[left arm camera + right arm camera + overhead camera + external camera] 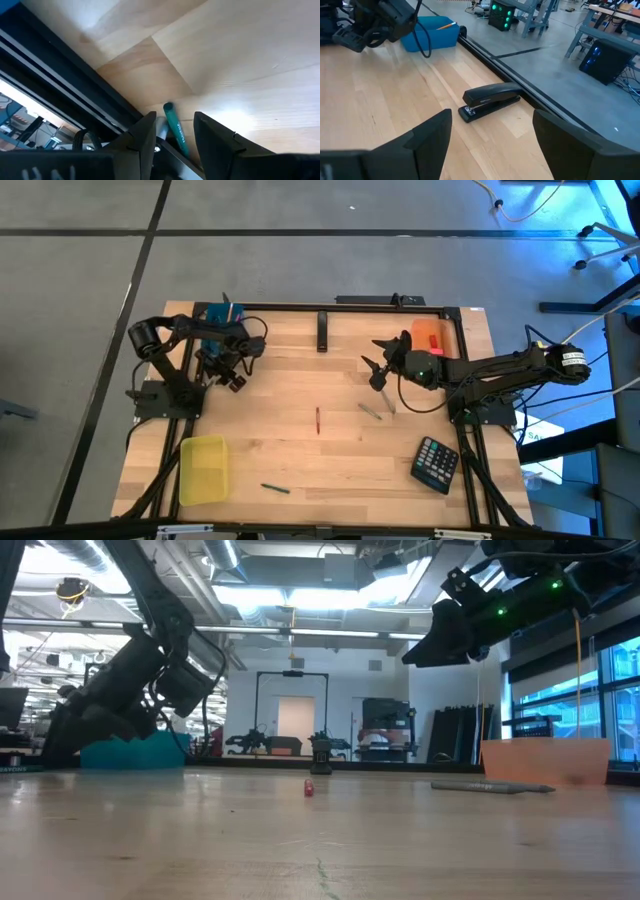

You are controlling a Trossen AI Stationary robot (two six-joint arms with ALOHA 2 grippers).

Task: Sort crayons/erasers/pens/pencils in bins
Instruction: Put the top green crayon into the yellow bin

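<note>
My left gripper (235, 380) hangs low over the table, just near of the teal-blue bin (220, 315), open around a green pen (175, 131). My right gripper (492, 145) stands open and empty above the table beside the orange bin (430, 335). The yellow bin (203, 470) sits at the near left. Lying flat on the table are a red stick (318, 420), two grey pens (370, 410) and a green stick (276, 488). A pink eraser shows in the orange bin. My left gripper has the green pen between its two fingers (145, 131), pointing steeply down. The pen lies along the fingers, and its rounded end (168, 107) sticks out past their tips.
A black stapler (490, 100) lies by the table's far edge at the middle. A black calculator (437, 463) lies at the near right. An orange pencil (447, 23) shows in the teal-blue bin. Black frame rails run along the table's edges.
</note>
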